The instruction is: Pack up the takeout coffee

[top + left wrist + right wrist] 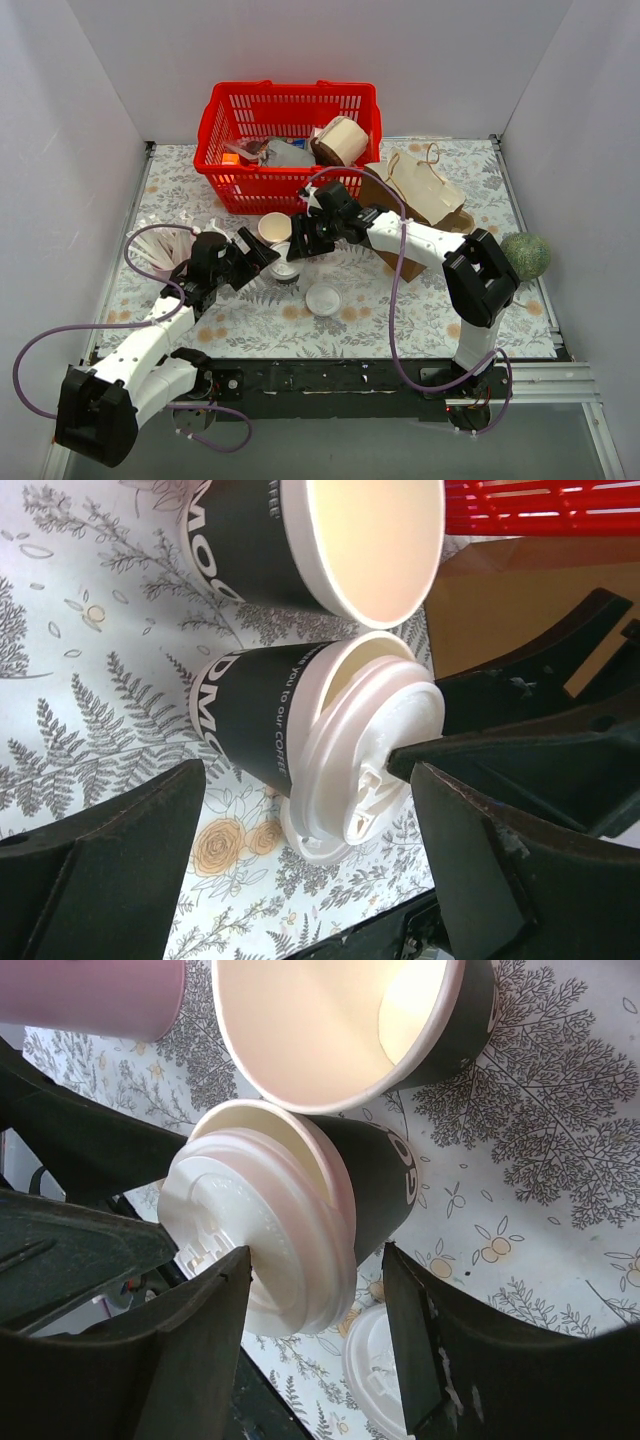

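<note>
The takeout coffee [284, 268] stands on the tabletop [420, 310], just in front of the lidless cup [273, 228] and near the red basket [290, 140]. We see its white lid [365, 760] sitting askew, one side lifted so the cream inside shows. Our left gripper [305, 780] has its jaws spread wide on either side of the cup, apparently without touching it. Our right gripper [315, 1260] is likewise released, its jaws straddling the lid's edge with one finger [200, 1320] against the lid's top, and a loose lid [323, 298] lies close by.
</note>
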`<state>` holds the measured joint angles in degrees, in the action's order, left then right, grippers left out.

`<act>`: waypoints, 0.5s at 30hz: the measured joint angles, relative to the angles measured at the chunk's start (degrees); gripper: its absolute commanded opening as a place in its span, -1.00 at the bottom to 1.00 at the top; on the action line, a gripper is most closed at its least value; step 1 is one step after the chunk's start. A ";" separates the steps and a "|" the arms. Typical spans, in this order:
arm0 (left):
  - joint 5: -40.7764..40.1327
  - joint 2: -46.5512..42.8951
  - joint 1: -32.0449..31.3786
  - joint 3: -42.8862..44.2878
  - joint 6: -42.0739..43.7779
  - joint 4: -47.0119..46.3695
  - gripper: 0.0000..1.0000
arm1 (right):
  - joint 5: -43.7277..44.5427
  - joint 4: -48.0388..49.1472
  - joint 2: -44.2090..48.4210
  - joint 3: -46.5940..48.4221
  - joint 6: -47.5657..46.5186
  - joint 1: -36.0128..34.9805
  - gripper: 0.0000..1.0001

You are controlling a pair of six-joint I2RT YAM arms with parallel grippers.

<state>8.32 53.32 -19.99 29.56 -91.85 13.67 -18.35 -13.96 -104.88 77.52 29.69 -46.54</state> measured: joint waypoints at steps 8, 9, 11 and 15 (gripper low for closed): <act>1.22 2.16 0.55 0.17 3.50 -4.72 0.68 | -0.26 0.52 -0.50 0.42 -1.11 0.72 0.26; 1.64 2.54 0.72 0.17 3.80 -5.51 0.69 | -0.48 0.59 -0.50 0.39 -1.16 0.85 0.27; 2.40 3.04 0.90 0.17 4.33 -7.45 0.68 | -1.11 0.76 -0.50 0.39 -1.18 1.14 0.28; 3.06 4.04 1.14 0.17 5.55 -11.26 0.62 | -2.32 1.68 -0.50 0.39 -1.16 1.44 0.28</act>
<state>11.38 57.36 -18.85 29.74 -86.30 2.42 -20.67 -12.27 -105.38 77.91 28.53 -45.10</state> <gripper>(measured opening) 0.835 0.637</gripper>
